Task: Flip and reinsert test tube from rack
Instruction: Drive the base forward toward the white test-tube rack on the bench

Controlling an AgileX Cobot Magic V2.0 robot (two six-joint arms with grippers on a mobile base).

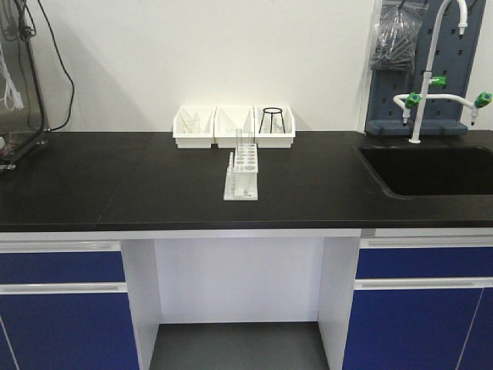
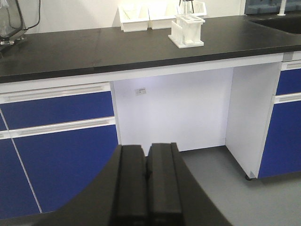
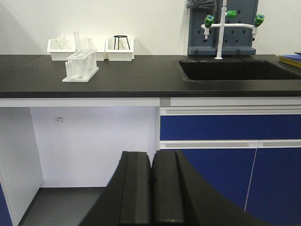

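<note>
The white rack (image 1: 242,173) stands in the middle of the black counter (image 1: 115,185), its long side running front to back. Two clear tubes stand upright in holes at its far end. The taller, wider-looking one is the test tube (image 1: 238,140). The rack (image 3: 80,66) and the test tube (image 3: 76,42) also show in the right wrist view, and the rack (image 2: 187,32) in the left wrist view. My left gripper (image 2: 147,150) and right gripper (image 3: 151,157) are shut and empty. Both are at about counter height in front of the cabinets, well short of the counter and out of the front view.
Three white bins (image 1: 194,128) sit in a row behind the rack, and the right one holds a black ring stand (image 1: 271,119). A sink (image 1: 431,169) with a white tap (image 1: 428,77) is at the right. Glass apparatus with cables (image 1: 15,85) stands at the far left.
</note>
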